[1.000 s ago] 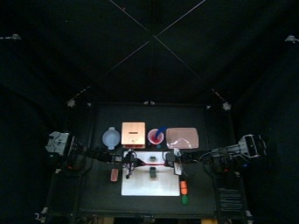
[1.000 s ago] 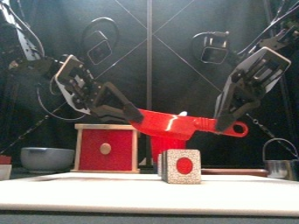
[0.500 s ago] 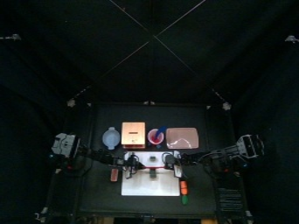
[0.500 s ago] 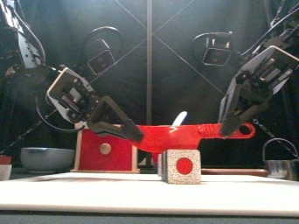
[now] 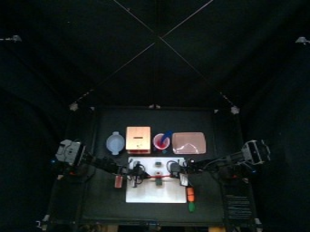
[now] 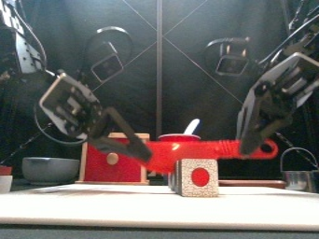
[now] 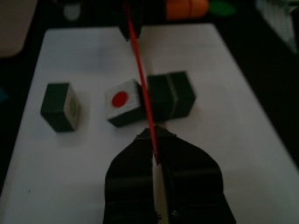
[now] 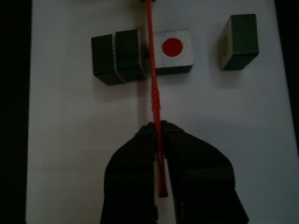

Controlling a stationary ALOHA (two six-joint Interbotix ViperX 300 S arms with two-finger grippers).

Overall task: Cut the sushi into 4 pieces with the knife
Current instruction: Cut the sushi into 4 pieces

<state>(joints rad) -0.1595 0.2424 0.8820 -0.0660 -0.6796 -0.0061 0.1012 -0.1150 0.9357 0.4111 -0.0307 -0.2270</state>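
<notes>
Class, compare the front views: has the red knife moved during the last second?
Yes. The red knife has come down towards the sushi piece, which stays put, and its edge now reaches below the piece's top.

Small black table, white cutting board laid at its front centre, toy foods set beside the board's right edge, a row placed behind (left to right): blue-grey bowl, wooden box, red cup, pink tray

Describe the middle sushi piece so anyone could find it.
On the white board, sushi lies in a row beneath the red knife. The middle piece alone shows a white face with a red dot on top, unlike the double block and end piece.
</notes>
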